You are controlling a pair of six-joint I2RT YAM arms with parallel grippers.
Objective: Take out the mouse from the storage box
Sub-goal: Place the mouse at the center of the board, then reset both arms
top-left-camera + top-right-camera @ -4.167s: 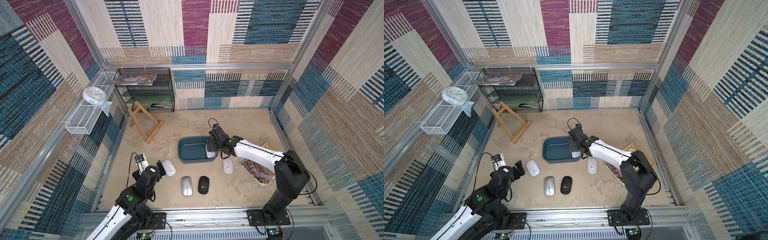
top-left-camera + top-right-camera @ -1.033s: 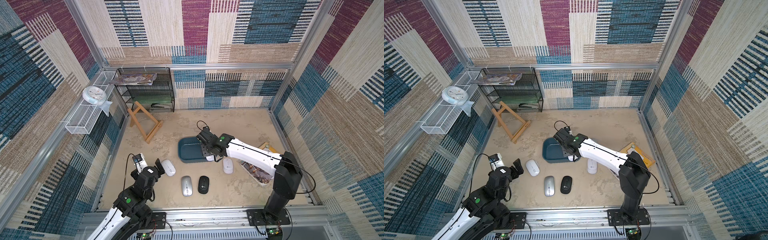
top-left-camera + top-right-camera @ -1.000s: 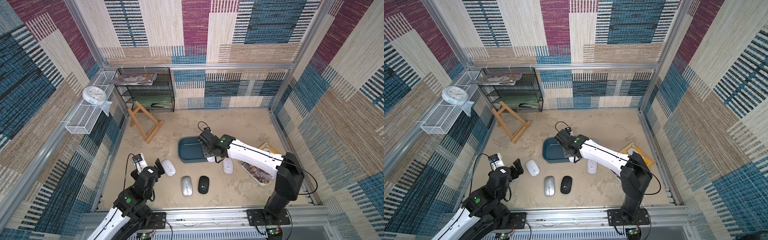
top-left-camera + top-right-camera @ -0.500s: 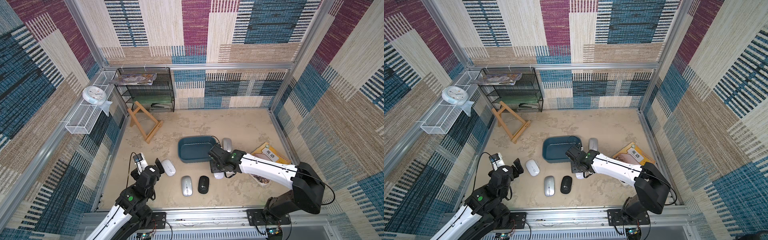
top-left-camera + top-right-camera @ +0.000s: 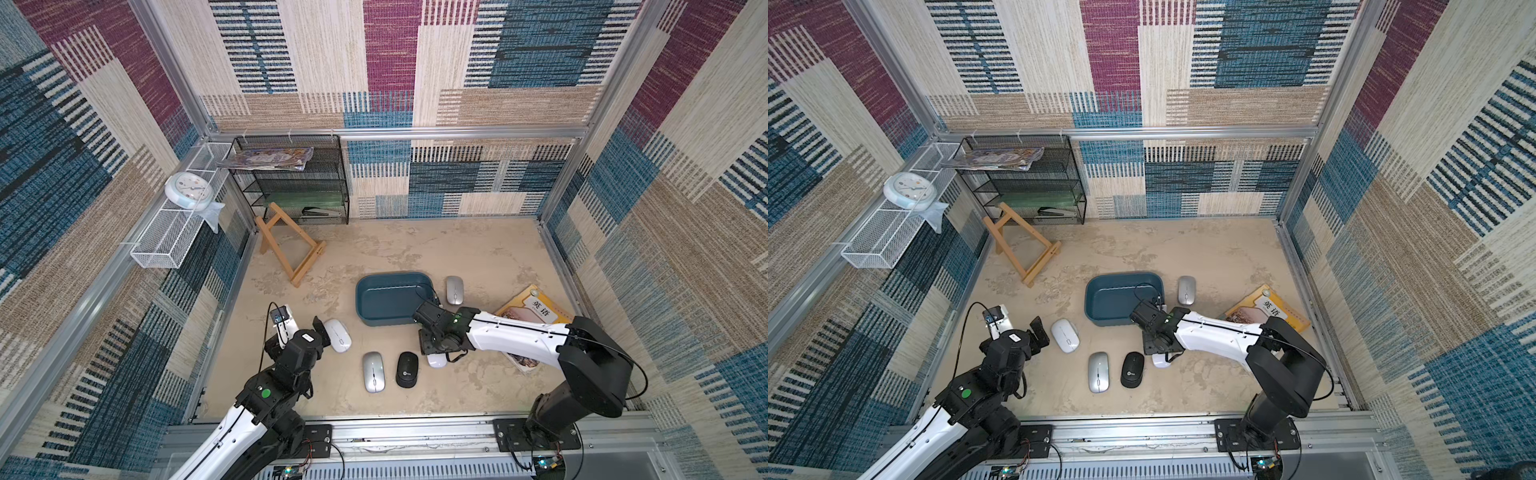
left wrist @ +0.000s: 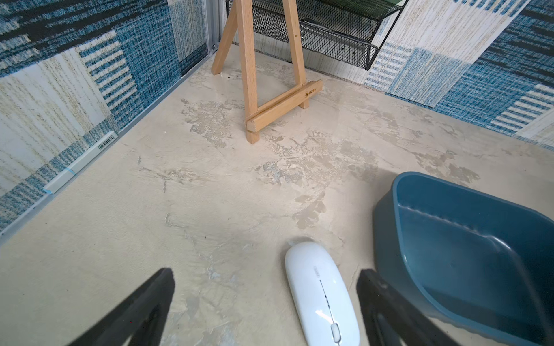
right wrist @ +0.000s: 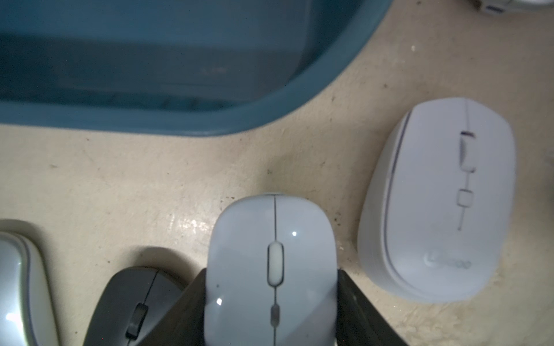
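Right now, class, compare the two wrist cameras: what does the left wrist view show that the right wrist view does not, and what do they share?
Only the left wrist view: the wooden easel, the black mesh rack, a slim white mouse lying on the table, and the open left gripper.
Only the right wrist view: the right gripper shut on a pale mouse, with a white mouse, a black mouse and a silver mouse nearby.
Both: the storage box and the beige tabletop.

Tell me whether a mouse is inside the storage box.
No, in a top view the storage box shows only its bare blue floor.
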